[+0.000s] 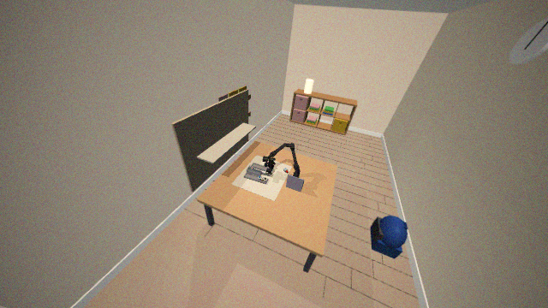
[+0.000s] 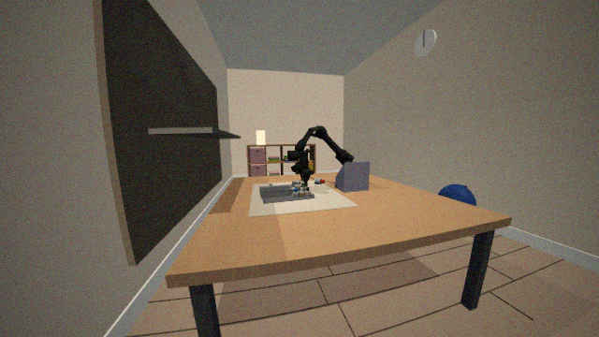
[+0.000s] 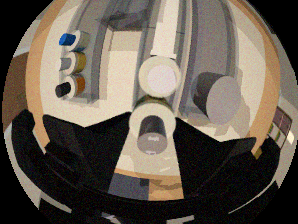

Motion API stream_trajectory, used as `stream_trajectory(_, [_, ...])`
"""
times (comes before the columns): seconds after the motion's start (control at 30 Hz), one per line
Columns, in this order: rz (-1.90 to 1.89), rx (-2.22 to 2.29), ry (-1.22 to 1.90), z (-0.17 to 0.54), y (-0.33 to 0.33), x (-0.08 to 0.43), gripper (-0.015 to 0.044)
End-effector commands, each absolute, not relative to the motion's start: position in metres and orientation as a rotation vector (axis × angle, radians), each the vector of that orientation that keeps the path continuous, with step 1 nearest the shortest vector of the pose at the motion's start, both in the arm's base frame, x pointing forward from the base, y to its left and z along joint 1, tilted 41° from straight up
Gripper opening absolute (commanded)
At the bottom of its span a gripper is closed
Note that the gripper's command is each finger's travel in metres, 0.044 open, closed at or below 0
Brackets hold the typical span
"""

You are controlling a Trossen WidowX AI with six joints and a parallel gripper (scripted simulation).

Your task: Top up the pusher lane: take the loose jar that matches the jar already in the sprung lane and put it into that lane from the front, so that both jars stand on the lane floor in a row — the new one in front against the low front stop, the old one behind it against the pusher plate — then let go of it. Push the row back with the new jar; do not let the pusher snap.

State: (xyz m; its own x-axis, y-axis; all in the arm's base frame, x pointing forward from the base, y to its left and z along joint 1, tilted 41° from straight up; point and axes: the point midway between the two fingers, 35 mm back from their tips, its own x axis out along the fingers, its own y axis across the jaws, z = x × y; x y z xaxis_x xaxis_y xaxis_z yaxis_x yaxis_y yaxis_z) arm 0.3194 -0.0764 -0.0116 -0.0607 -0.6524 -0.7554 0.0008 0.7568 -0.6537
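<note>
My arm (image 2: 328,140) is matte black all over, built of slim links joined by rounded, chunkier joints. My gripper (image 3: 152,119) is black too, its two broad dark fingers showing as flat, wide slabs in the wrist view.

We are counting six jars in the wrist view: one (image 3: 152,133) between the fingers, one (image 3: 160,76) ahead in the lane, one larger grey jar (image 3: 220,98) and three small ones (image 3: 69,63) stacked at left.
</note>
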Motion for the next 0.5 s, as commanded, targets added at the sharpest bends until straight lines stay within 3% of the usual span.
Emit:
stream_trajectory(0.0, [-0.584,-0.54,1.529,-0.008,-0.0764,0.3293,0.0])
stream_trajectory(0.47, [-0.584,-0.539,1.529,-0.0068,-0.0762,0.3349,0.0])
